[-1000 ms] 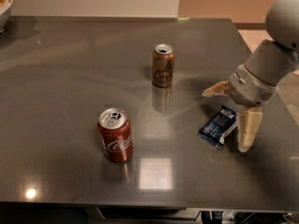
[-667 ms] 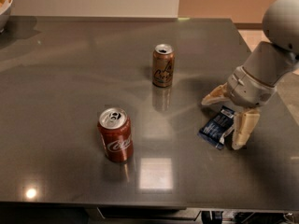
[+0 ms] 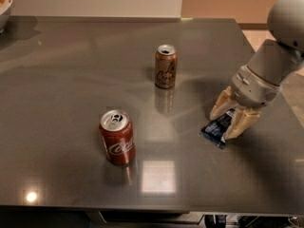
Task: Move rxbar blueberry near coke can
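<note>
Two gripper jaws, part-open, astride rxbar blueberry

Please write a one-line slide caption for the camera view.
The gripper is down at the rxbar blueberry on the grey table, well apart from the upright coke can.

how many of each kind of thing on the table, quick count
cans: 2 (coke can, gold-brown can)
snack bars: 1 (rxbar blueberry, under the end effector at right)
bowls: 1 (bowl, far left corner)
total: 4

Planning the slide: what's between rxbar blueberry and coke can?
Only bare table, per camera view; gripper is at the rxbar blueberry, gold-brown can stands farther back.
</note>
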Robot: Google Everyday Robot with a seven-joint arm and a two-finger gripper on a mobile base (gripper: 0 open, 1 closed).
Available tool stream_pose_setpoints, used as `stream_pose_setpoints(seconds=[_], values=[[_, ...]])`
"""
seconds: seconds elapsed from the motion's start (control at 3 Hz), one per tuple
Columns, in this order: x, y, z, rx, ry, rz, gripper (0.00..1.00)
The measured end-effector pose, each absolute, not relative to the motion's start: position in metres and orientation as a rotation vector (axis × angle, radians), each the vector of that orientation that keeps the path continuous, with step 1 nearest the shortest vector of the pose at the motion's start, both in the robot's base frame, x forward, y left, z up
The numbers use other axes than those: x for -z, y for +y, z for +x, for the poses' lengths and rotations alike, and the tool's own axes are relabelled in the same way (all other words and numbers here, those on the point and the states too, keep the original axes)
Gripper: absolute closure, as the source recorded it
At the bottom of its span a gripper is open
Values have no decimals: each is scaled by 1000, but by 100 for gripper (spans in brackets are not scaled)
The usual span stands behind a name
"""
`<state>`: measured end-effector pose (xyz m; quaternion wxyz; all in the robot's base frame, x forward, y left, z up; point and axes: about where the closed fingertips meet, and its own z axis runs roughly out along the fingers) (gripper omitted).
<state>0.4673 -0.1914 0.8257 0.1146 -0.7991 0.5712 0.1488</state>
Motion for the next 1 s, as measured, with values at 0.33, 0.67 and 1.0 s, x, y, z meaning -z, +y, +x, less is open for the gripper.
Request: stream_pose_setpoints(seconds=[0.33, 0.67, 1.0], values=[[-829, -186, 465, -457, 1664, -2348, 88], [-836, -171, 460, -477, 1657, -2332, 100], [-846, -146, 451, -498, 1665, -2290, 100]])
